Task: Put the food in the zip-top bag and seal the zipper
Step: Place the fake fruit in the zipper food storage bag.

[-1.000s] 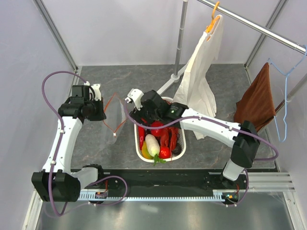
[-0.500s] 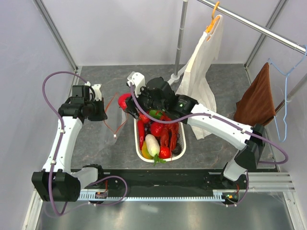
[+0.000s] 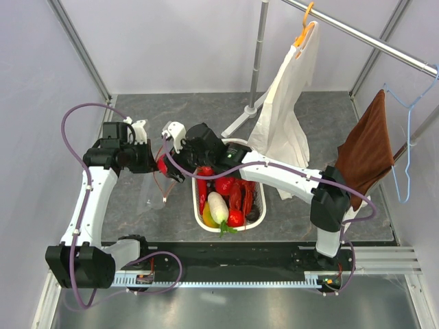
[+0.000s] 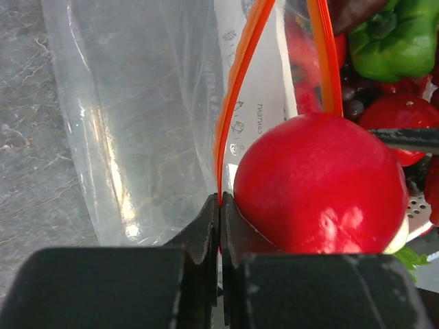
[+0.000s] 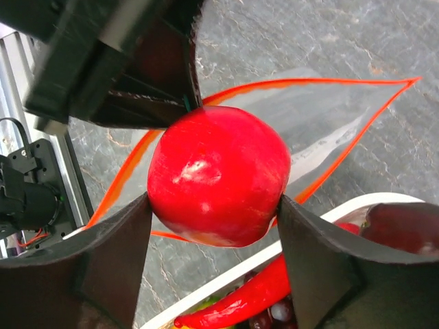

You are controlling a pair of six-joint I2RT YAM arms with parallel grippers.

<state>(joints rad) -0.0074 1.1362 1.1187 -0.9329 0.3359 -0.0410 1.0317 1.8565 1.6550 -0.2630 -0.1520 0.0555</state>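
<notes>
My right gripper (image 5: 214, 205) is shut on a glossy red round fruit (image 5: 219, 171), holding it right at the open mouth of the zip-top bag (image 5: 322, 116). The orange-red zipper (image 5: 357, 130) loops round behind the fruit. My left gripper (image 4: 220, 199) is shut on one side of the zipper (image 4: 236, 89) and holds the clear bag (image 4: 137, 123) up, with the fruit (image 4: 319, 185) close against its right finger. From above, the fruit (image 3: 162, 164) sits between both grippers, left of the basket. The remaining food lies in the white basket (image 3: 260, 204).
The basket holds a green pepper (image 4: 394, 41), a red chili (image 5: 240, 298), a white radish (image 3: 217, 206) and other pieces. A rack pole (image 3: 258, 55) stands behind it with a white cloth (image 3: 288, 116) on a hanger. A brown cloth (image 3: 367, 144) hangs at the right.
My right arm lifted the red fruit out of the basket and carried it left to the bag's mouth. The left arm kept holding the zipper in place.
</notes>
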